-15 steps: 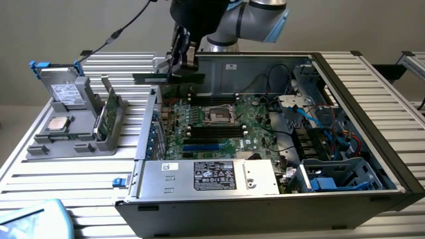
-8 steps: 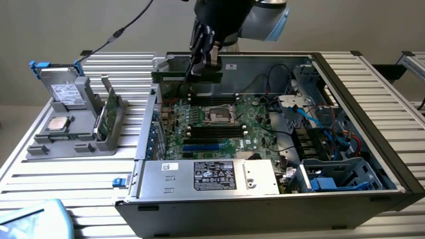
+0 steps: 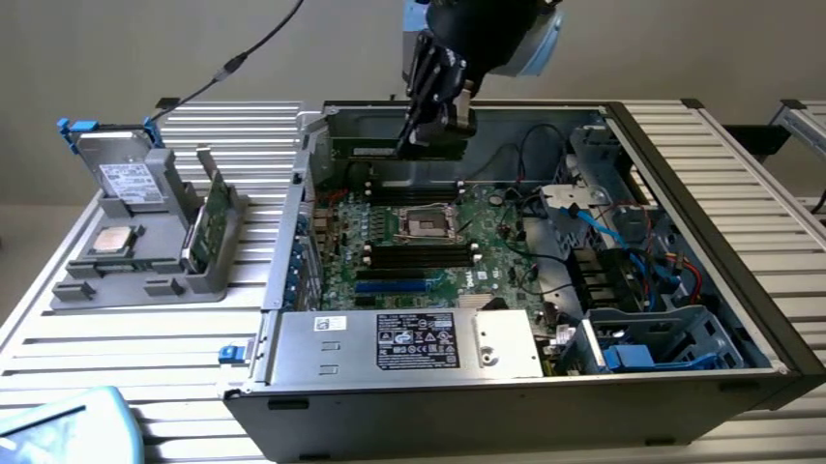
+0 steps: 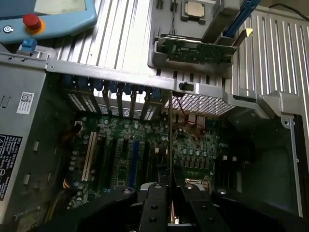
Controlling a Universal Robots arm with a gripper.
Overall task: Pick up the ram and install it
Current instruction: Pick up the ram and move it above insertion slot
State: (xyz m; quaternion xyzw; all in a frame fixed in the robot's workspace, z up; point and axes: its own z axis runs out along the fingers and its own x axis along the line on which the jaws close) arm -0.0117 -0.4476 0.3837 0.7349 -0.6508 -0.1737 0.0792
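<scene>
My gripper (image 3: 424,138) hangs over the far part of the open computer case (image 3: 722,222) and is shut on the ram (image 3: 368,148), a long dark green stick held level above the motherboard (image 3: 497,266). In the wrist view the ram (image 4: 170,145) shows edge-on as a thin line running out from between the black fingers (image 4: 153,208) of the gripper (image 4: 170,215). Bare black memory slots (image 3: 416,194) lie below the stick beside the CPU socket (image 3: 427,224), and a second group of slots (image 3: 420,257) lies nearer the camera.
A grey tray (image 3: 77,290) on the exterior view's left holds a larger green circuit card (image 3: 213,217), a CPU (image 3: 116,239) and a drive (image 3: 130,179). The power supply (image 3: 413,343), blue cables (image 3: 620,227) and drive cage (image 3: 659,343) crowd the case. A pendant (image 4: 53,17) lies nearby.
</scene>
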